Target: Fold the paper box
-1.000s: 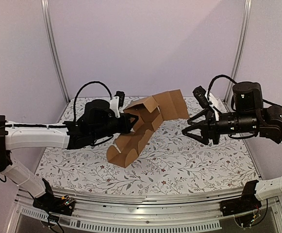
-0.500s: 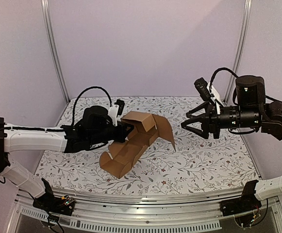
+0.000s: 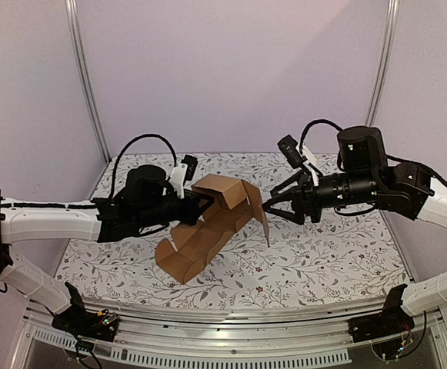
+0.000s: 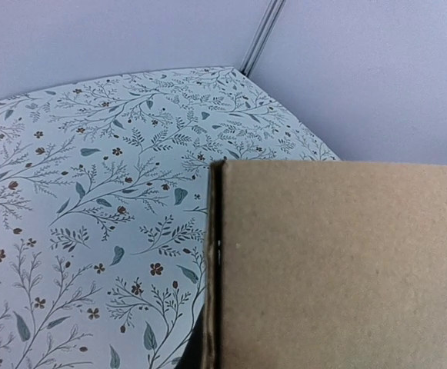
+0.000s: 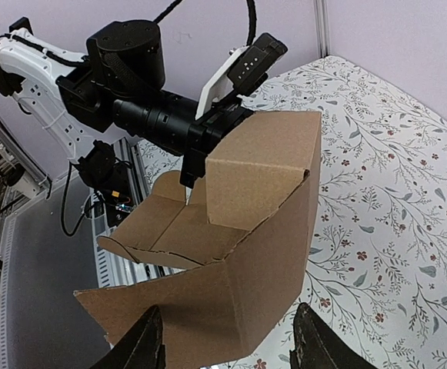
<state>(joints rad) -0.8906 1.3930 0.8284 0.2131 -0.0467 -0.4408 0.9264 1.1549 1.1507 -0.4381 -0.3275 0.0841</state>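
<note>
Step in hand: mid-fold, by my reading. The paper box [image 3: 215, 223] was partly raised, with walls standing and flaps loose. One arm steadied it while the other was set to work a flap.
Box position: held in the air over the middle of the bench [image 3: 323, 254], tilted, with its low end toward the near left. I could not tell whether that end touched the bench.
Left hand [image 3: 205, 201]: clamped together on an upper panel of the box. Its own wrist view showed only bare cardboard and the patterned bench beyond, with the fingers hidden.
Left arm [image 3: 54, 219]: stretched low and nearly level across the bench, pointing right.
Right hand [image 3: 273, 206]: jaws apart and holding nothing, tips right at the hanging right-side flap [image 3: 261, 219]. I could not make out any contact. In its wrist view the fingers sat either side of the box's nearest corner.
Right arm [image 3: 377, 188]: extended leftward, wrist about level, aimed at the box.
Next move, my judgement: the right hand should take or press that flap and swing it inward along its crease. This calls for a firm left anchor and a light touch so the thin wall doesn't buckle.
</note>
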